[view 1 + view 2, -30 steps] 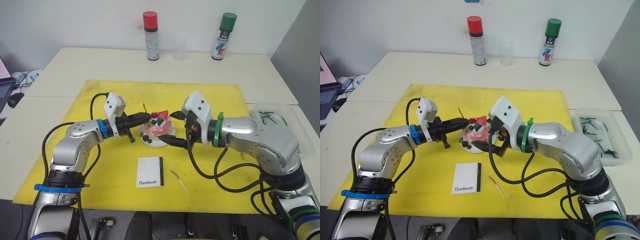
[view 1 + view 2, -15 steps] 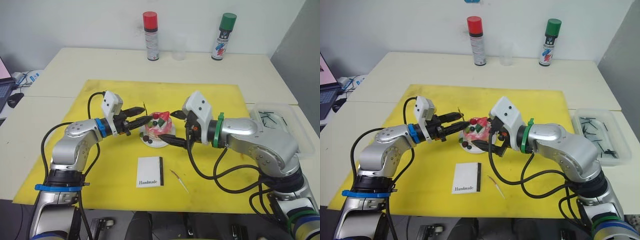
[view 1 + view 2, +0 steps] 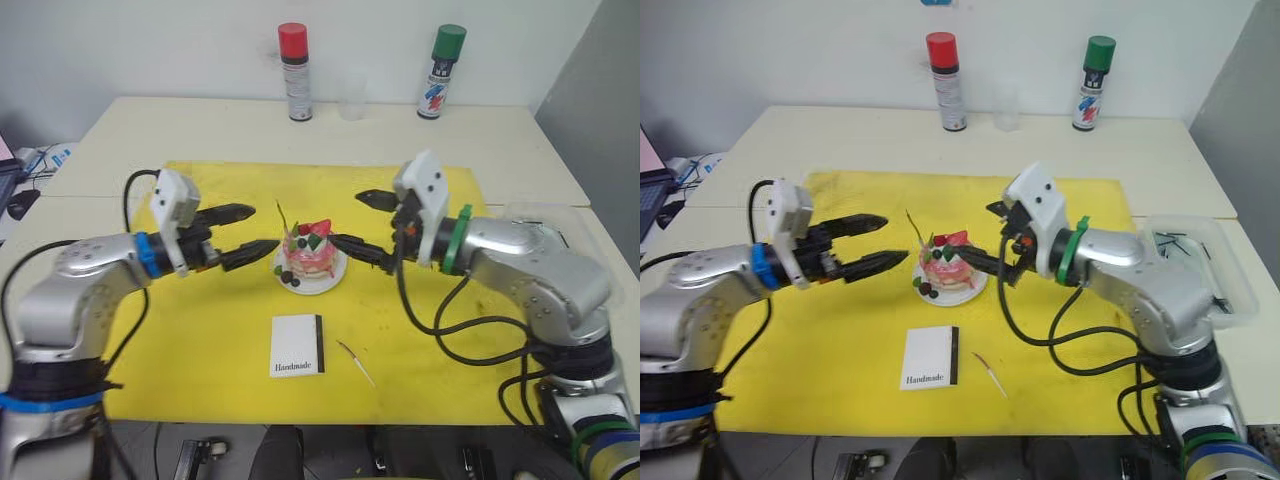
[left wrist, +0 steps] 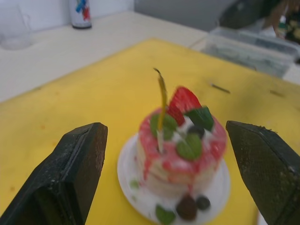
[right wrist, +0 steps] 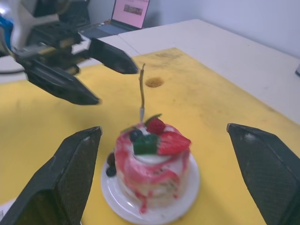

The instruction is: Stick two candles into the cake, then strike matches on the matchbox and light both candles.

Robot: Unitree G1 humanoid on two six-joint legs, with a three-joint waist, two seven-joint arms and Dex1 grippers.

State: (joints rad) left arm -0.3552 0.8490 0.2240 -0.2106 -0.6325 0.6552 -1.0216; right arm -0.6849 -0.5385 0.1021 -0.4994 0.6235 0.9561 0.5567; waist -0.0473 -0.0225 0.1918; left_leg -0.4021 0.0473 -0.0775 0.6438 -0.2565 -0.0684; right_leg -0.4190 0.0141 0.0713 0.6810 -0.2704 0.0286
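I see one candle (image 3: 282, 217) standing in the cake (image 3: 308, 255); the second candle (image 3: 356, 361) lies at the matchbox's (image 3: 298, 346) 3 o'clock, nothing lit. Both jaws gape empty.

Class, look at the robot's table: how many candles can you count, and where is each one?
2. One candle stands stuck in the cake, on the side facing the left gripper. The other candle lies flat on the yellow mat, just right of the matchbox.

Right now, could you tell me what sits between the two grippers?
The cake on its white plate, one candle standing in it, sits between the open left gripper and open right gripper, in the eye views.
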